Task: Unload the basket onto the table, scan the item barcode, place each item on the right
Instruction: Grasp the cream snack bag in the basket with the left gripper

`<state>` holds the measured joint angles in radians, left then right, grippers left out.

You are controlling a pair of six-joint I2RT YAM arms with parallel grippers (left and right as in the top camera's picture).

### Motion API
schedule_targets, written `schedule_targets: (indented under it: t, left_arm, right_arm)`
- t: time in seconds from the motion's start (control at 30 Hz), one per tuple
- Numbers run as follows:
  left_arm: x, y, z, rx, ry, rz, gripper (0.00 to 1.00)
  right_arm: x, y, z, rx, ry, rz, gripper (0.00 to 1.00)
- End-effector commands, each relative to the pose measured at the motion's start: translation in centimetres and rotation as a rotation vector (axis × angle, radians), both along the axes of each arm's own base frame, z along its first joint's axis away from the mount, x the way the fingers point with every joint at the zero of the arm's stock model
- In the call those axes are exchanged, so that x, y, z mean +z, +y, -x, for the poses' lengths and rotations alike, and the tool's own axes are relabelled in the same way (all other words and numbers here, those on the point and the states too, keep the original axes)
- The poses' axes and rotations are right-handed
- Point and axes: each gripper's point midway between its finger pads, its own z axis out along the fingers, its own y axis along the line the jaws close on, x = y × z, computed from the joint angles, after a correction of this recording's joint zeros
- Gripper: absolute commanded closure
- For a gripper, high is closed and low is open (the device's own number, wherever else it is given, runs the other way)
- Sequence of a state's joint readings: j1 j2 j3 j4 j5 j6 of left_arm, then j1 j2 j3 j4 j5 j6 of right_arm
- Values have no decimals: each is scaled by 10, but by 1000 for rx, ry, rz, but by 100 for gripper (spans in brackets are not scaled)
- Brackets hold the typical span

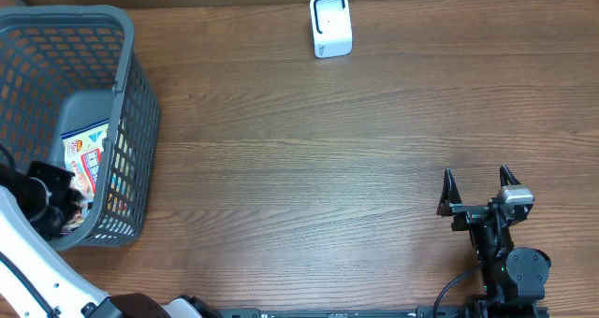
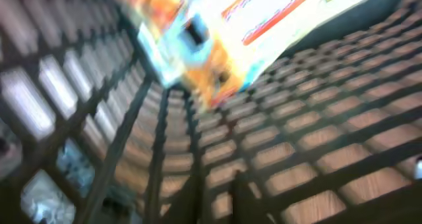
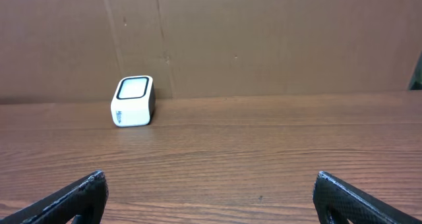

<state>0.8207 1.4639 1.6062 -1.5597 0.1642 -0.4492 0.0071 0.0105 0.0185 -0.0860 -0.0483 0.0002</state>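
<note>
Left hand (image 1: 56, 201) in 9 o'clock basket (image 1: 140, 122) at packet (image 1: 86, 154); grip unclear.
Right hand (image 3: 210, 188) open, empty. Packet could snag basket, slip.

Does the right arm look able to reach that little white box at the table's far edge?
Probably yes: only bare table lies between the open right gripper and the white box. Whether the arm stretches that far is unclear.
</note>
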Motion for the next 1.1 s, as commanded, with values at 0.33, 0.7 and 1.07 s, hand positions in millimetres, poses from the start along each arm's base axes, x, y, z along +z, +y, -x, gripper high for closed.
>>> schedule_targets:
  t: [0.33, 0.7, 1.07]
  left_arm:
    - [56, 58, -79, -168, -283, -337, 0]
    - [-53, 62, -118, -313, -1, -206, 0]
    - [-142, 52, -123, -435, 271, -120, 4]
  right_arm:
    - [-2, 0, 0, 3, -3, -4, 0]
    - [-2, 0, 0, 3, -3, -4, 0]
    - [-2, 0, 0, 3, -3, -4, 0]
